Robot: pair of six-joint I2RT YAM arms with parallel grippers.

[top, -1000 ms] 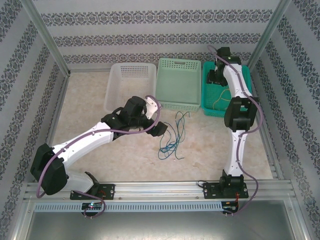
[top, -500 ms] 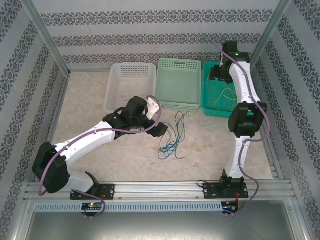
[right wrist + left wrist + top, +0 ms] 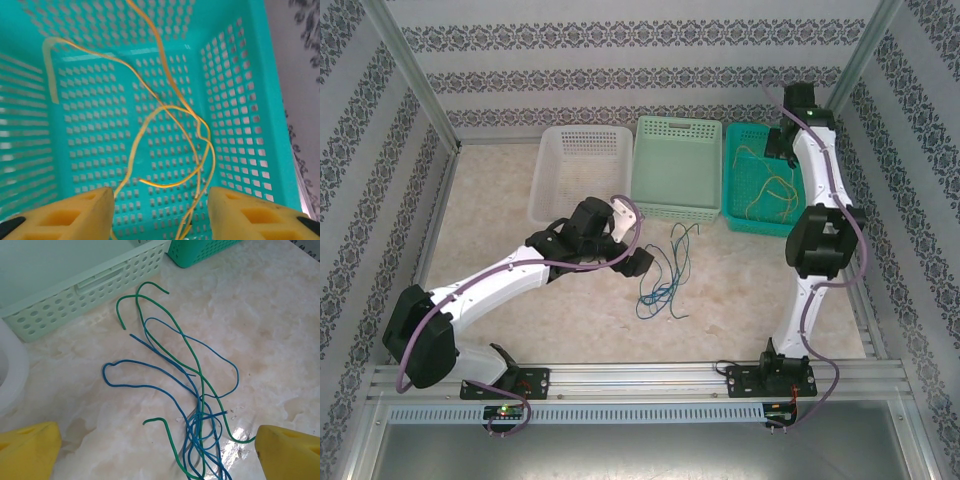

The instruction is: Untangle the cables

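Yellow cables [image 3: 767,185] lie loose on the floor of a teal basket [image 3: 745,218], the rightmost of three baskets along the far side of a marbled beige table [image 3: 490,220]. A pale green basket [image 3: 678,165] sits in the middle and a white basket [image 3: 582,170] on the left.

The right gripper [image 3: 775,147] hangs over the far end of the teal basket. From the right wrist camera, its two yellow fingers [image 3: 75,212] stand apart with nothing pinched. The yellow cables [image 3: 170,125] loop across the perforated floor below and ahead of the right gripper [image 3: 160,217]. One strand trails down into the gap between the fingers without clearly touching either. The teal basket wall [image 3: 240,100] rises on the right.

Green and blue cables [image 3: 665,270] lie tangled on the table in front of the pale green basket, just to the right of the left gripper [image 3: 642,262]. From the left wrist camera, the left gripper [image 3: 157,457] is spread wide and holds nothing. Its yellow fingertips [image 3: 27,450] sit at the bottom corners. The green and blue cables [image 3: 195,390] lie on the table between and ahead of them, knotted most densely near the right finger. Loose ends reach toward the pale green basket [image 3: 75,290].
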